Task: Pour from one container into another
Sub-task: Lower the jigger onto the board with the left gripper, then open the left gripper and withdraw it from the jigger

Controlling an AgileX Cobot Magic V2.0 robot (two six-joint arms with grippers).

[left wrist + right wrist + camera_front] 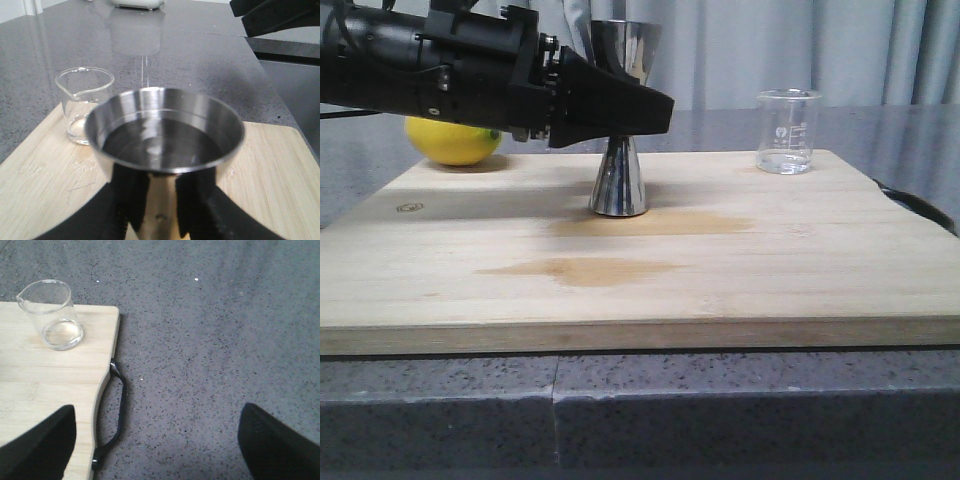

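The steel hourglass jigger stands upright on the wooden board, a little left of its middle. My left gripper reaches in from the left and is shut on the jigger's narrow waist. In the left wrist view the black fingers flank the neck below the jigger's wide upper cup. The clear glass beaker stands at the board's back right corner and looks empty; it also shows as the beaker and the beaker. My right gripper is open over the countertop beside the board, holding nothing.
A yellow lemon lies at the board's back left, partly behind my left arm. A black handle curves off the board's right edge. Grey speckled countertop surrounds the board. Two damp stains mark the wood.
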